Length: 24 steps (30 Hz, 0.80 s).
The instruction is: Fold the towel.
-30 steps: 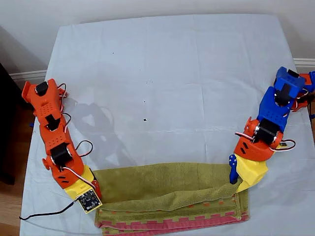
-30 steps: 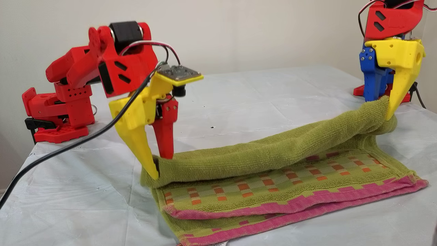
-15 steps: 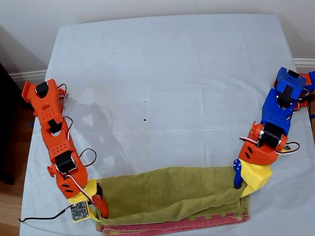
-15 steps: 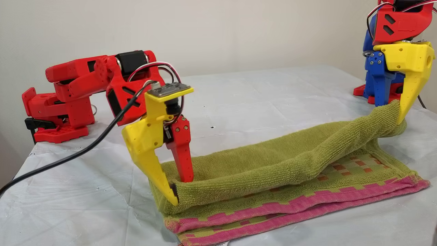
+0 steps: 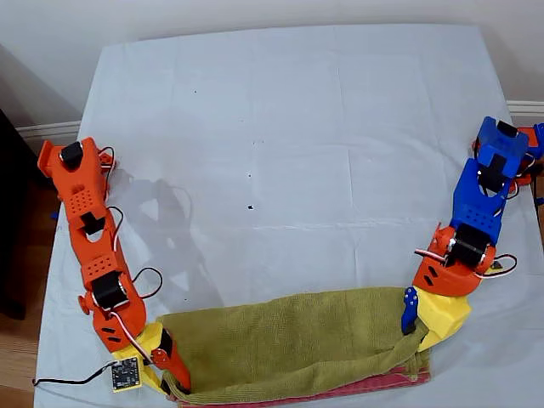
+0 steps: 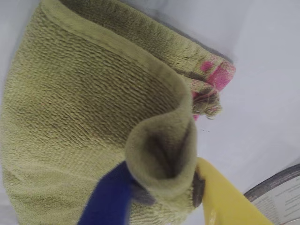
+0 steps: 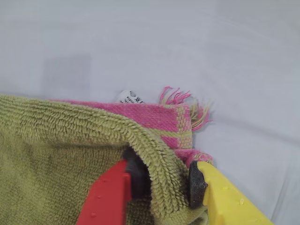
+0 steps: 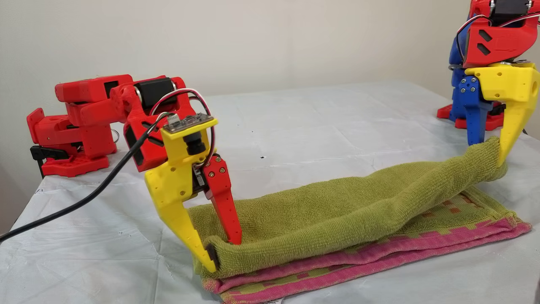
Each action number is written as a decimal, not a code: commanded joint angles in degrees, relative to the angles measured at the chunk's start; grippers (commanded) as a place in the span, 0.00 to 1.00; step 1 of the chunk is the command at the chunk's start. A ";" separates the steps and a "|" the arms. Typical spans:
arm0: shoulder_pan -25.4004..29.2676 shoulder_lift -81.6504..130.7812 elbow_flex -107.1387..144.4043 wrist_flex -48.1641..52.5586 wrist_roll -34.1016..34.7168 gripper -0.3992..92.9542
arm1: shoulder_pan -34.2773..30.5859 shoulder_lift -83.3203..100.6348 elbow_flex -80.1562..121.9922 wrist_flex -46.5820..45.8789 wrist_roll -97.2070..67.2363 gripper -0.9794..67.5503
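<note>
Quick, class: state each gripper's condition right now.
My first gripper: closed on the towel.
My second gripper: closed on the towel.

The folded green edge of the towel (image 8: pixel 337 211) is now carried further over the checked stripe (image 8: pixel 447 210), toward the pink end bands (image 8: pixel 379 249); the stripe, broadly exposed a second ago, is mostly covered, with only a patch left near the first gripper's corner. The second gripper (image 8: pixel 219 253) is now lowered almost onto the towel's pink-banded corner. The first gripper (image 8: pixel 491 152) is also brought down, and the raised towel corner hangs lower above the stripe than before.
</note>
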 commanded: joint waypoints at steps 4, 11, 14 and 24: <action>-0.18 2.37 -4.22 0.00 0.35 0.49 | -0.35 2.99 -5.71 0.53 0.35 0.65; -1.32 4.39 -4.22 3.08 1.32 0.51 | 0.44 5.98 -5.80 4.31 -0.44 0.71; -2.11 6.24 -4.22 5.36 1.23 0.49 | 1.41 7.73 -5.80 4.83 -2.72 0.64; -3.60 9.84 -4.22 8.96 1.76 0.39 | 3.34 12.22 -5.27 5.01 -8.79 0.63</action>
